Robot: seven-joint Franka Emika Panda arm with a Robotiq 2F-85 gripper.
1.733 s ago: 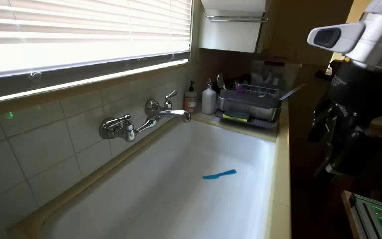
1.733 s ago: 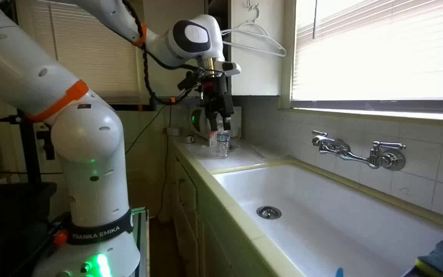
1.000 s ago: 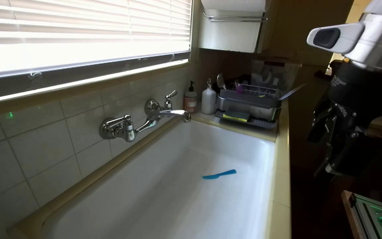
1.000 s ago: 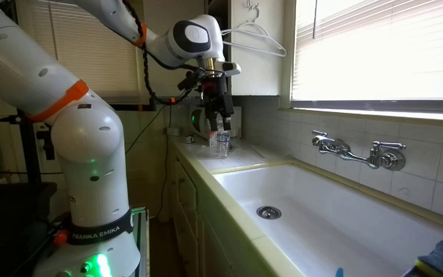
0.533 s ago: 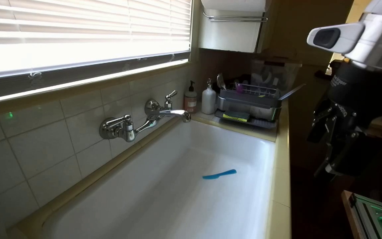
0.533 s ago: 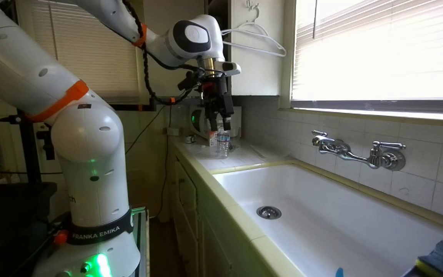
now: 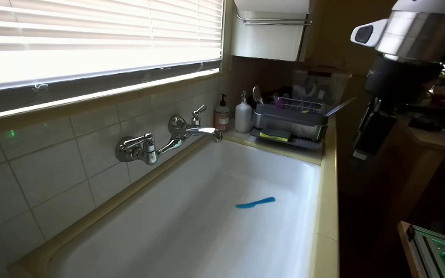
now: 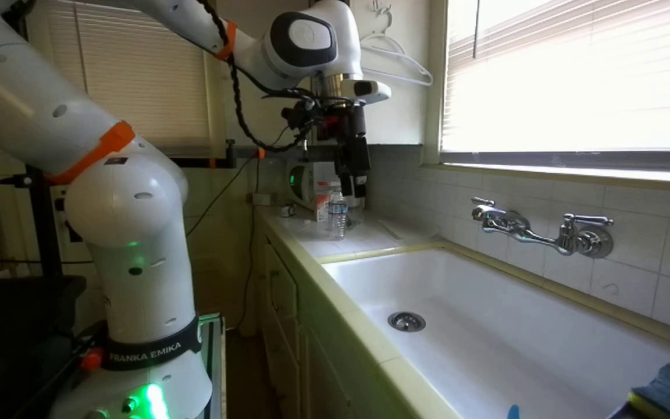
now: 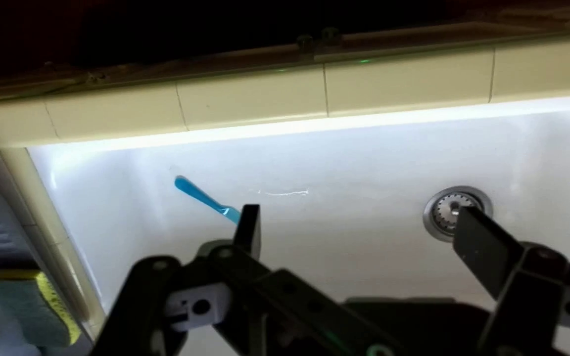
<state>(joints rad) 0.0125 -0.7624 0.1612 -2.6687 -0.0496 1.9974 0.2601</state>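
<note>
Wide apart stand the fingers of my gripper [image 9: 359, 215] in the wrist view, with nothing between them. Below lies the white sink [image 9: 364, 158]. A blue plastic knife [image 9: 201, 195] rests on the sink floor, its lower end hidden behind the left finger. The right finger covers part of the metal drain [image 9: 446, 210]. In an exterior view the whole knife [image 7: 255, 202] shows; in an exterior view only its tip [image 8: 513, 412] does. The gripper [image 8: 353, 187] hangs above counter height, pointing down, touching nothing.
A chrome faucet [image 7: 207, 132] juts from the tiled wall over the sink. Beyond the sink's end stand soap bottles [image 7: 243, 116], a dish rack [image 7: 290, 116] and a green-yellow sponge [image 7: 274, 135]. A water bottle [image 8: 337, 218] is on the opposite counter. The yellow sink edge [image 9: 250, 96] runs alongside.
The arm has moved toward the sink and the gripper has turned about its axis, so its fingers now overlap more in the exterior views. The knife has not moved.
</note>
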